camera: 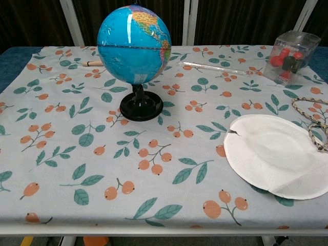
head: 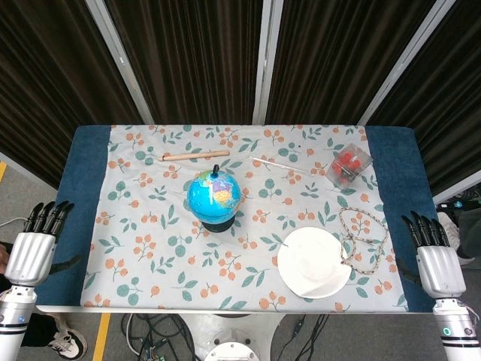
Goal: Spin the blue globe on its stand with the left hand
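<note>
The blue globe (head: 214, 195) (camera: 134, 44) stands upright on its black stand (camera: 141, 108) near the middle of the floral cloth. My left hand (head: 36, 244) hangs off the table's left edge, open, fingers extended and holding nothing, well away from the globe. Off the right edge is my right hand (head: 436, 259), also open with nothing in it. Neither hand shows in the chest view.
A white paper plate (head: 314, 262) (camera: 277, 154) lies front right with a braided rope loop (head: 363, 239) beside it. A clear box of red pieces (head: 350, 165) (camera: 292, 55), a thin clear rod (head: 279, 165) and a wooden stick (head: 195, 155) lie at the back.
</note>
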`<control>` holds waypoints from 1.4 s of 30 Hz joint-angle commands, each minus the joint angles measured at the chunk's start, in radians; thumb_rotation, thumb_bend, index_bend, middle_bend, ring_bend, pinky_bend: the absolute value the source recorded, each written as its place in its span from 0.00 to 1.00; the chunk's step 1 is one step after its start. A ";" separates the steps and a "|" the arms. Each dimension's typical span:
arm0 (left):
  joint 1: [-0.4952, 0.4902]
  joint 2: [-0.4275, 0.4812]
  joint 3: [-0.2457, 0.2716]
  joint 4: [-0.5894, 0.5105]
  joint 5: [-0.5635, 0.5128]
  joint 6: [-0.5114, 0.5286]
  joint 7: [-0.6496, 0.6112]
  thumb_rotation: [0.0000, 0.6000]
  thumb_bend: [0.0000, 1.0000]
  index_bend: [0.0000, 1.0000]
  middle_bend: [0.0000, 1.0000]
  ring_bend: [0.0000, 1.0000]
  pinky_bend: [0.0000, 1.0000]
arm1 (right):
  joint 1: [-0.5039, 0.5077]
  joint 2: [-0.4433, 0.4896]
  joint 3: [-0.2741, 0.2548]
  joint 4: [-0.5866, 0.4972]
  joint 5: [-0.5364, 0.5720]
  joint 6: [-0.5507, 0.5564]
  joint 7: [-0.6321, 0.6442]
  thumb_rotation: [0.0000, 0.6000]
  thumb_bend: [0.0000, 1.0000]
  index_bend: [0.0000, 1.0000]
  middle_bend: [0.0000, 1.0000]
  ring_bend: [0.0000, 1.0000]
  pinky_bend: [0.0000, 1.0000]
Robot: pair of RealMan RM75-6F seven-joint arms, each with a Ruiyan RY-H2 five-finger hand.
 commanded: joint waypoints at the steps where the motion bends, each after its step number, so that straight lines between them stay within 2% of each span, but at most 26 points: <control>1: 0.000 -0.002 0.000 0.002 -0.001 -0.001 0.001 1.00 0.09 0.07 0.07 0.01 0.02 | 0.000 0.000 0.000 0.002 0.001 0.000 0.003 1.00 0.23 0.00 0.00 0.00 0.00; 11: -0.020 0.000 0.001 -0.015 0.028 -0.010 0.009 1.00 0.09 0.07 0.07 0.01 0.02 | -0.002 0.001 0.001 0.003 0.000 0.003 0.007 1.00 0.23 0.00 0.00 0.00 0.00; 16: -0.061 -0.005 0.000 -0.049 0.089 -0.028 0.025 1.00 0.09 0.07 0.07 0.01 0.02 | -0.008 0.005 -0.006 0.017 -0.003 0.006 0.014 1.00 0.23 0.00 0.00 0.00 0.00; 23: -0.150 -0.043 -0.040 -0.124 0.162 -0.065 0.065 1.00 0.09 0.07 0.07 0.01 0.02 | -0.007 -0.001 0.004 0.048 0.024 -0.006 0.048 1.00 0.23 0.00 0.00 0.00 0.00; 33: -0.315 -0.120 -0.080 -0.178 0.204 -0.233 0.141 1.00 0.09 0.07 0.07 0.01 0.02 | -0.002 -0.009 -0.002 0.057 0.021 -0.022 0.051 1.00 0.23 0.00 0.00 0.00 0.00; 42: -0.445 -0.181 -0.108 -0.156 0.204 -0.358 0.162 1.00 0.09 0.07 0.07 0.01 0.02 | -0.001 -0.012 -0.004 0.066 0.021 -0.028 0.060 1.00 0.23 0.00 0.00 0.00 0.00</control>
